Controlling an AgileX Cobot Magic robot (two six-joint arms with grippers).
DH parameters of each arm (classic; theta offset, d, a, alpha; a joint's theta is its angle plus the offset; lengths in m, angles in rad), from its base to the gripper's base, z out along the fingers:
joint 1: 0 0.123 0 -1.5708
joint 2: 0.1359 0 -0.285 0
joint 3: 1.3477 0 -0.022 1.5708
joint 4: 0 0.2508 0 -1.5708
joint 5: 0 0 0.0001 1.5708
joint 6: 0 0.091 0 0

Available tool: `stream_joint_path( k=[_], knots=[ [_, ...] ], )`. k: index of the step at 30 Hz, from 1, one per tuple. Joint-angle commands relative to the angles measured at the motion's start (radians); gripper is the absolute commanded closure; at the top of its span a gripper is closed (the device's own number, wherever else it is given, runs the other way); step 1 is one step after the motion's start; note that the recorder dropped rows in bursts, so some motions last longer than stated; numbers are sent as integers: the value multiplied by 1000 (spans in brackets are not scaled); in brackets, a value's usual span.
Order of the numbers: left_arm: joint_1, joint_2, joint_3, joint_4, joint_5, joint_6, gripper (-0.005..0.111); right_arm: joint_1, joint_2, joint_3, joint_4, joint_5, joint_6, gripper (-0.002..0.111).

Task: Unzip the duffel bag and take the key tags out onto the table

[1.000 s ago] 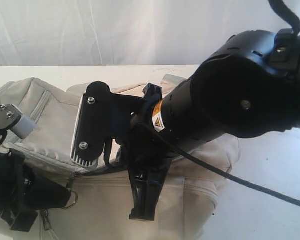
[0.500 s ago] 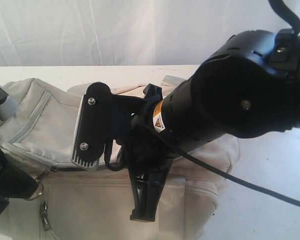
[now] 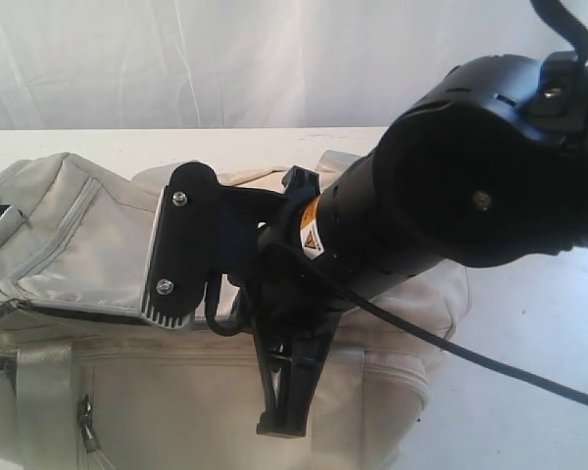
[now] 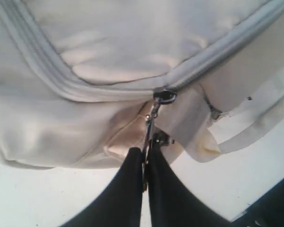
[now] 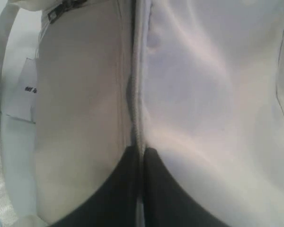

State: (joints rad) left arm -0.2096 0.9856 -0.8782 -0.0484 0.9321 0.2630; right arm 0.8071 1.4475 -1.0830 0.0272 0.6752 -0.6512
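Observation:
The cream duffel bag point(image 3: 108, 255) lies on the white table point(image 3: 529, 323). In the left wrist view my left gripper point(image 4: 145, 153) is shut on the metal zipper pull point(image 4: 150, 125), which hangs from the slider point(image 4: 164, 96) on the grey zipper point(image 4: 61, 85). The left gripper is out of the exterior view. My right gripper point(image 3: 282, 416) reaches down onto the bag's middle. In the right wrist view the right gripper point(image 5: 139, 152) is shut on a raised seam of bag fabric point(image 5: 135, 104). A dark slit of open zipper point(image 3: 88, 316) shows at the left. The key tags are hidden.
The right arm's bulky black body point(image 3: 470, 186) fills the upper right of the exterior view, and its cable point(image 3: 490, 367) trails across the table. A pale strap point(image 4: 255, 137) and a side pocket zipper point(image 3: 86, 431) hang off the bag. A white curtain point(image 3: 176, 59) stands behind.
My left arm has gone out of the exterior view to the left, with the zipper pull in its grip. The dark zipper slit has lengthened leftward. The right arm has stayed put.

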Motion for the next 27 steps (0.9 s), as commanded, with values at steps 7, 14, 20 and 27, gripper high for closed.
stream_joint_path(
  k=[7,14,20,27],
  knots=[
    [-2,-9,-56,243,-17,-95,107,-1,-9,3,1,26,6,108],
    [-2,-9,-56,263,-88,-20,107,-1,-16,1,1,-9,39,101],
    [-2,-9,-61,246,-55,33,107,-1,-41,-26,9,-35,53,63],
    [-2,71,-218,139,157,133,107,-1,-43,-75,114,-115,45,54]
  ],
)
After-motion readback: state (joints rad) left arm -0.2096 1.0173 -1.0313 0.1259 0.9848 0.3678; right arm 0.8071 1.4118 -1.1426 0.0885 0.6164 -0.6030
